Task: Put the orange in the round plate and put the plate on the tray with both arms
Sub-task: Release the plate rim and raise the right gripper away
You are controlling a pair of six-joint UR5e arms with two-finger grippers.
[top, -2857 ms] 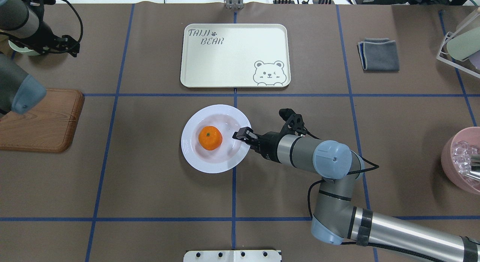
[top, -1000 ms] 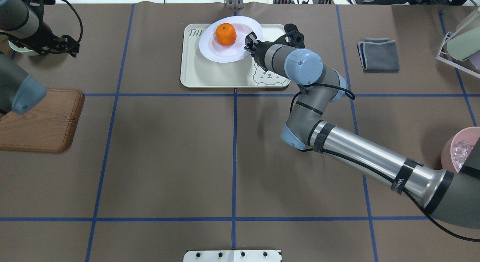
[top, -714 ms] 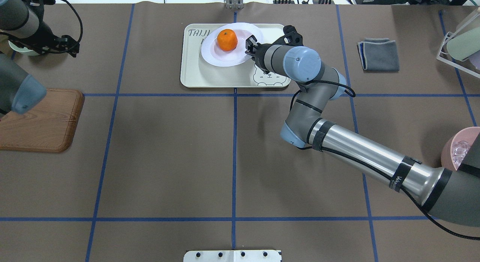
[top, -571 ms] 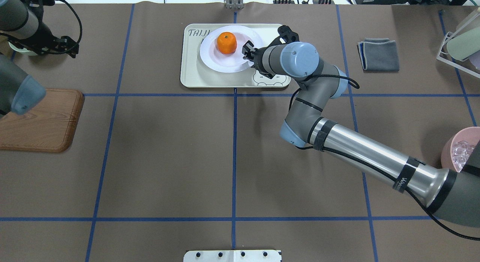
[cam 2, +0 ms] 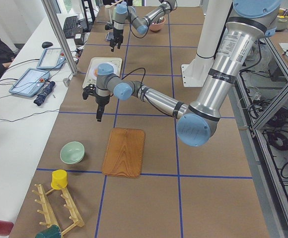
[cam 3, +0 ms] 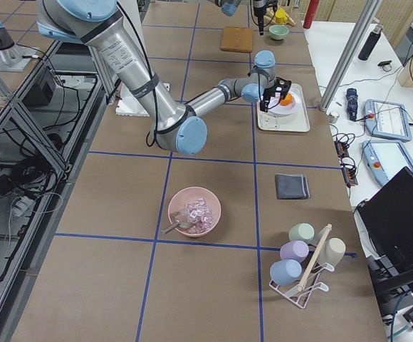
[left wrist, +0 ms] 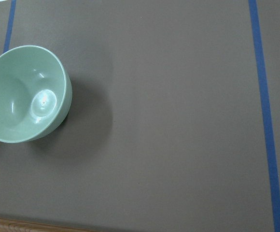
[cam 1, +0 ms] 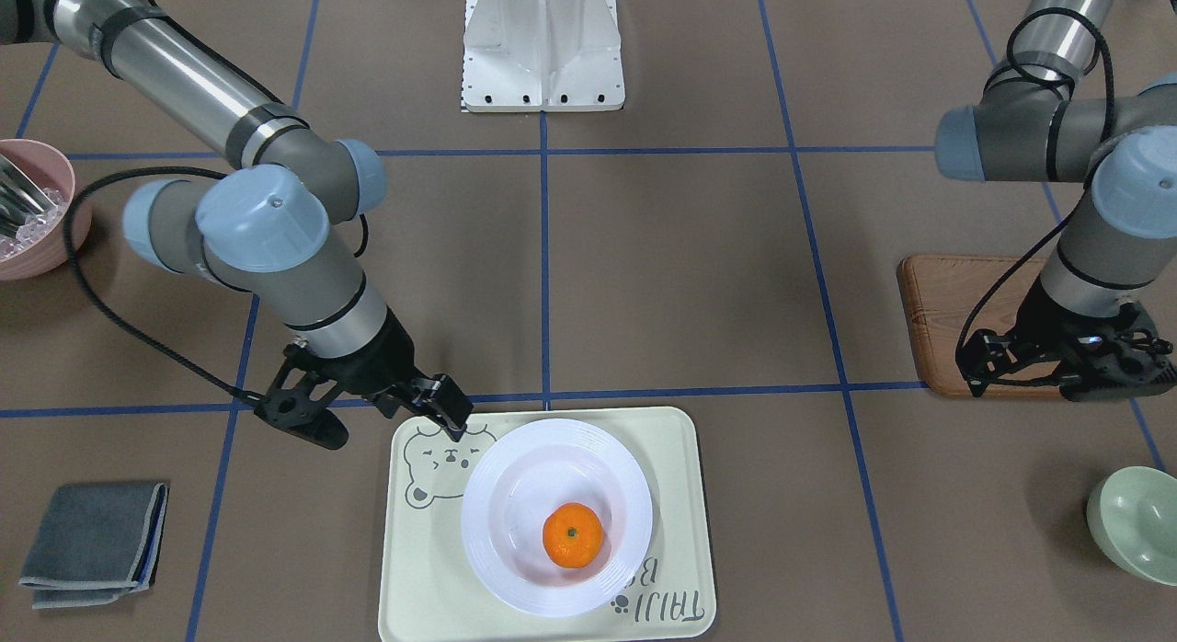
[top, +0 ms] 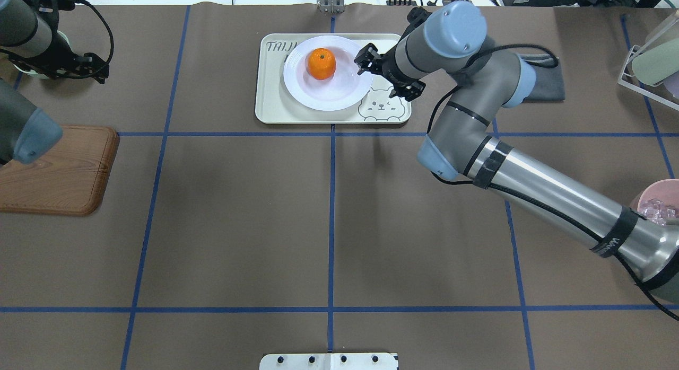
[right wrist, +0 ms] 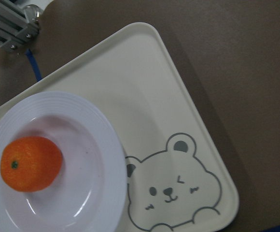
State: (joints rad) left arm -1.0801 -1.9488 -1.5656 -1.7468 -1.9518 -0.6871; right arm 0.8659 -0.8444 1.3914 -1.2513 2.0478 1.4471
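Observation:
The orange (cam 1: 572, 534) (top: 321, 63) (right wrist: 30, 163) lies in the white round plate (cam 1: 524, 476) (top: 339, 91) (right wrist: 91, 159). The plate rests flat on the cream bear tray (cam 1: 432, 587) (top: 276, 105) (right wrist: 145, 87). My right gripper (cam 1: 449, 414) (top: 366, 58) hovers open just above and beside the plate's rim, clear of it, holding nothing. My left gripper (cam 1: 1071, 366) (top: 79, 68) hangs far off at the table's left end, pointing down near the green bowl. Its fingers are open.
A brown wooden board (cam 1: 956, 320) (top: 58, 168) lies under the left arm. A pale green bowl (cam 1: 1136, 522) (left wrist: 24, 94) sits beyond it. A pink bowl (cam 1: 32, 210) and a folded grey cloth (cam 1: 92, 541) are on the right side.
The right gripper carried the plate with the orange from the table's middle onto the tray, let go of the rim and lifted away. The left arm barely moved.

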